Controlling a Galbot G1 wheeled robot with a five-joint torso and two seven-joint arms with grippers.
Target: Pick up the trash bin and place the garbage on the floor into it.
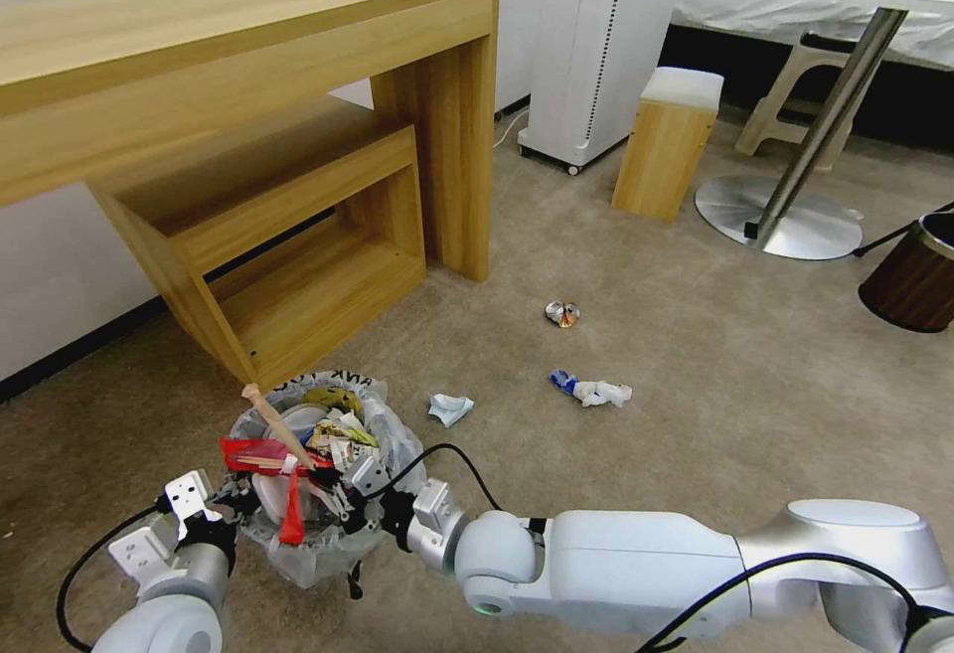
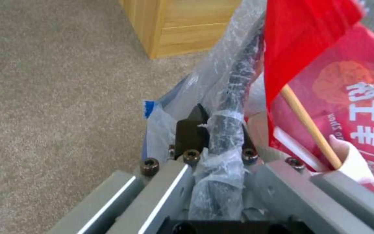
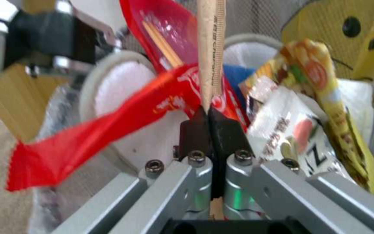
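The trash bin (image 1: 316, 534), a small round bin lined with crinkly clear plastic, sits just in front of me, packed with litter. My left gripper (image 1: 231, 506) is shut on its rim (image 2: 232, 97), with the dark edge and bag pinched between the fingers (image 2: 191, 131). Over the bin's mouth my right gripper (image 1: 336, 479) is shut on a long brown paper wrapper that slants up and away (image 3: 211, 48). A red wrapper (image 1: 260, 454) drapes over the rim (image 3: 87, 136). Garbage on the carpet: a crumpled paper (image 1: 450, 408), a blue-white crushed cup (image 1: 592, 391) and a crushed can (image 1: 562, 314).
A wooden desk (image 1: 248, 27) with a nested bench (image 1: 298, 236) stands close behind the bin. Farther back are a white appliance (image 1: 596, 47), a wooden stool (image 1: 668, 141), a round table's metal base (image 1: 780, 221) and a brown wood-grain bin (image 1: 914, 275) at the right.
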